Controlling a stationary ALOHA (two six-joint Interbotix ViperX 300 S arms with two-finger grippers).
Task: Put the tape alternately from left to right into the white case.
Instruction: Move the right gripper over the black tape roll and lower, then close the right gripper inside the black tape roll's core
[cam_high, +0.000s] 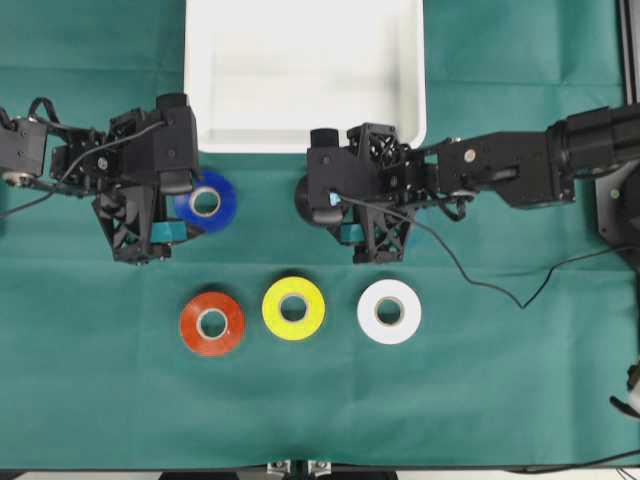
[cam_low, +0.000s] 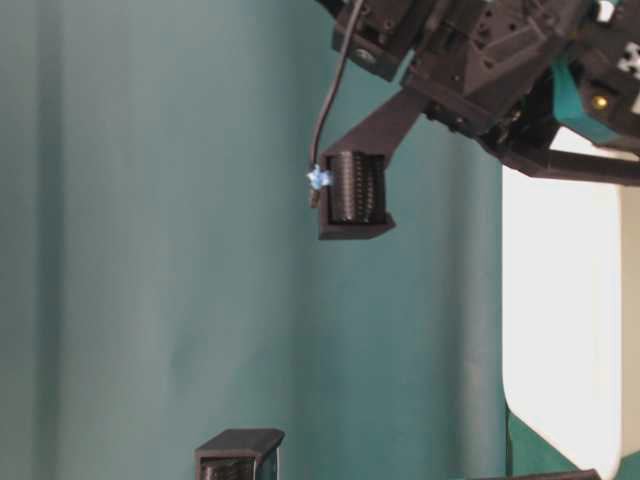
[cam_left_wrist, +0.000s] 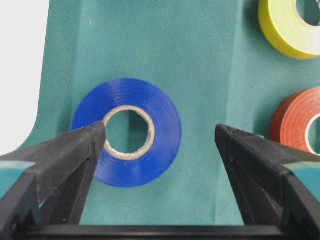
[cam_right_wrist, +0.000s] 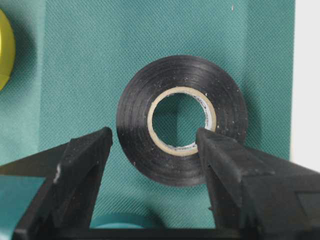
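Note:
The white case (cam_high: 300, 80) lies empty at the back. The blue tape (cam_high: 215, 203) lies flat in front of its left corner. My left gripper (cam_high: 175, 208) is open over it. In the left wrist view the left fingertip (cam_left_wrist: 97, 132) overlaps the core of the blue tape (cam_left_wrist: 162, 125) and the other finger stands well clear of it. My right gripper (cam_high: 330, 205) is open at the black tape (cam_high: 302, 197). In the right wrist view the black tape (cam_right_wrist: 135, 120) lies with one finger (cam_right_wrist: 207, 137) at its core and one outside its rim. Neither roll is gripped.
Red tape (cam_high: 211, 323), yellow tape (cam_high: 293, 308) and white tape (cam_high: 389, 311) lie in a row nearer the front. A teal roll (cam_right_wrist: 117, 220) shows as a sliver under the right gripper. A black cable (cam_high: 480, 282) trails over the green cloth at the right.

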